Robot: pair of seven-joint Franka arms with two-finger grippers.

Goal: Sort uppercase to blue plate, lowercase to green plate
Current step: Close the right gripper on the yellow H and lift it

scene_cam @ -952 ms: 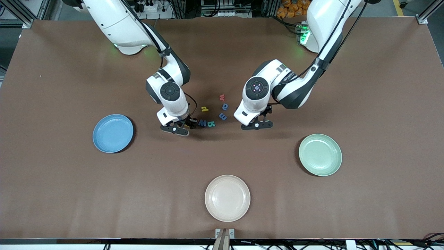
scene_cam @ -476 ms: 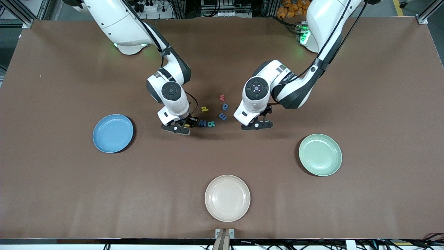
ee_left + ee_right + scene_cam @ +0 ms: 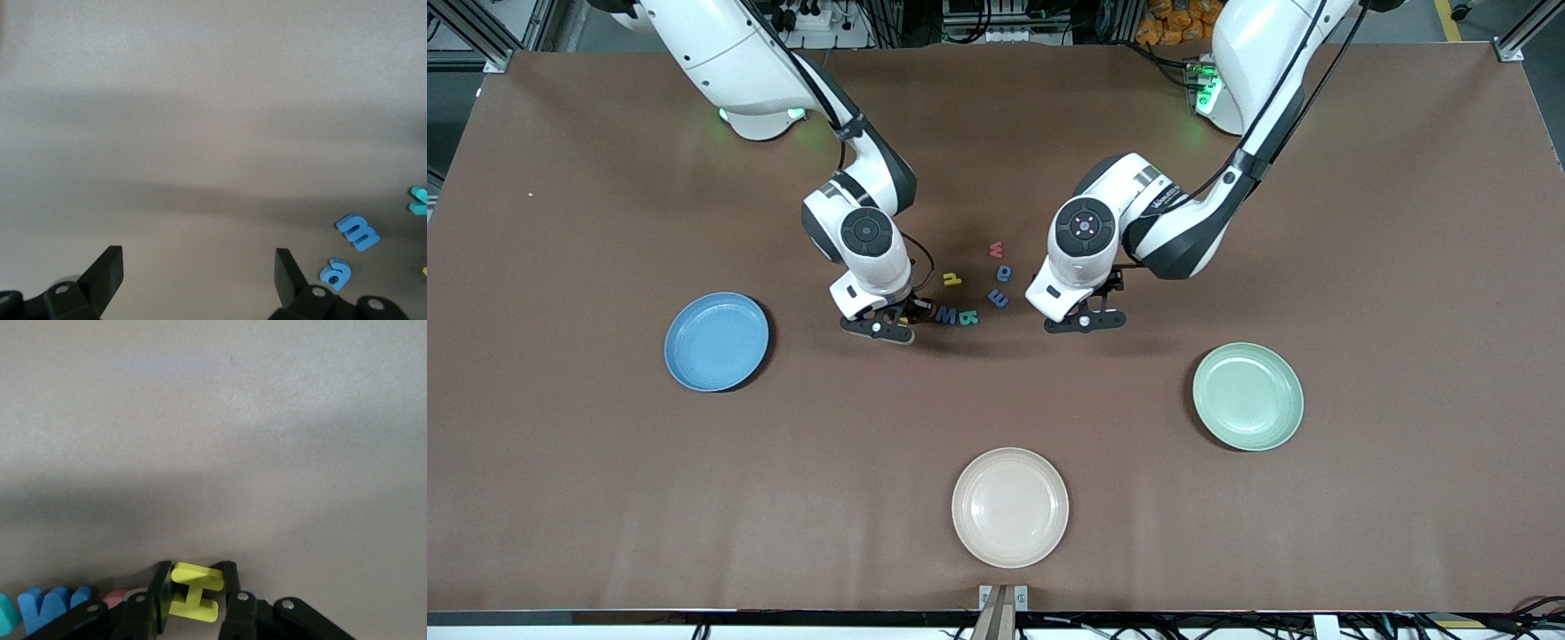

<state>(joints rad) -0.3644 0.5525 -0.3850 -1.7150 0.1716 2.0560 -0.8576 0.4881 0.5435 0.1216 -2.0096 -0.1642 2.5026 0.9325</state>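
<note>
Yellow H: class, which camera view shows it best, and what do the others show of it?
The right wrist view: the yellow H fills the gap between the right claw fingers, its shape plain. The front view shows only a yellow speck under that claw. The left wrist view shows none of it, only the open left claw and other letters.

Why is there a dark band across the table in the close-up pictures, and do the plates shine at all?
Left wrist view: soft shadow bands cross the table, likely cast by the arms above; the blue m stays sharp. Right wrist view: a similar wide shadow darkens the table near the yellow H. Front view: lighting is even, with faint sheen on the cream plate and green glows under both arm bases.
</note>
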